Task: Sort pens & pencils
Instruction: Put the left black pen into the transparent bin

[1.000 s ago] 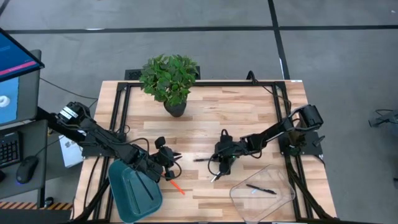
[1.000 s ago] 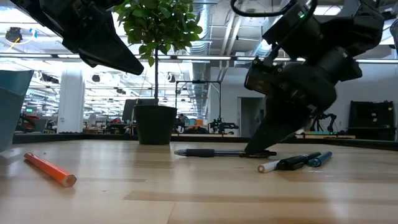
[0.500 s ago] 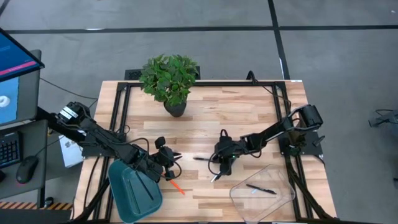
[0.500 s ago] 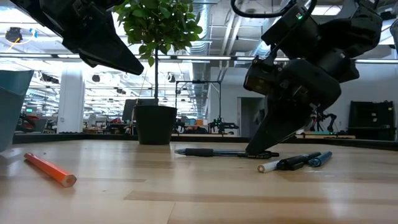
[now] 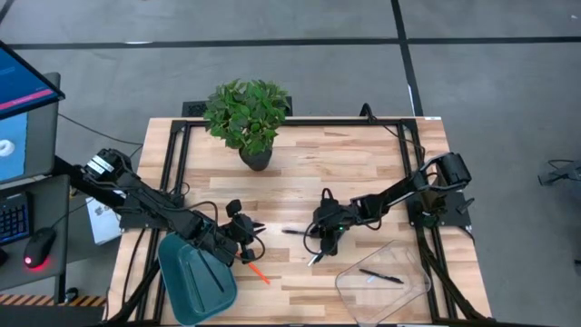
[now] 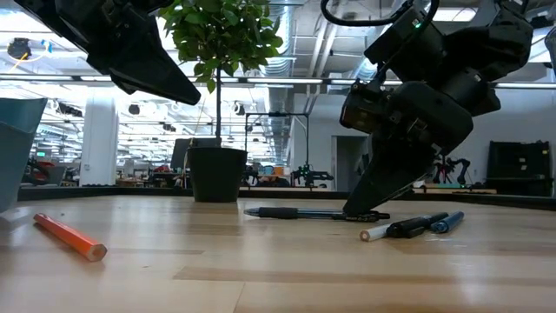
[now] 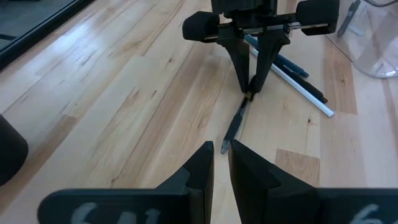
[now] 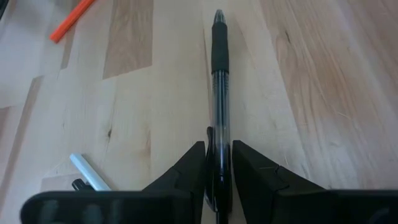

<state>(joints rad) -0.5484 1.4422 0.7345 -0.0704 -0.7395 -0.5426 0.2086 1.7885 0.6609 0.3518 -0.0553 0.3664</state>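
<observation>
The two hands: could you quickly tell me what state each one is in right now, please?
Left hand: nearly closed and empty, raised above the table.
Right hand: closed on the end of the black pen, which lies on the table.

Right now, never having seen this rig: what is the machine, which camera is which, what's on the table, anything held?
It is a robot with two dark jointed arms at a light wooden table, each ending in a two-finger gripper. One picture looks straight down, one looks level from the tabletop, and two come from cameras on the wrists.

The right gripper is down at the table with its fingers closed around the rear end of a clear-barrelled black pen that lies flat. The left gripper hangs above the table facing it, its fingers nearly together, holding nothing.

Also on the table: a bright orange pencil, a small cluster of whitish, dark and blue pens, a potted green plant, a teal tray, and a clear plastic tray holding one dark pen.
</observation>
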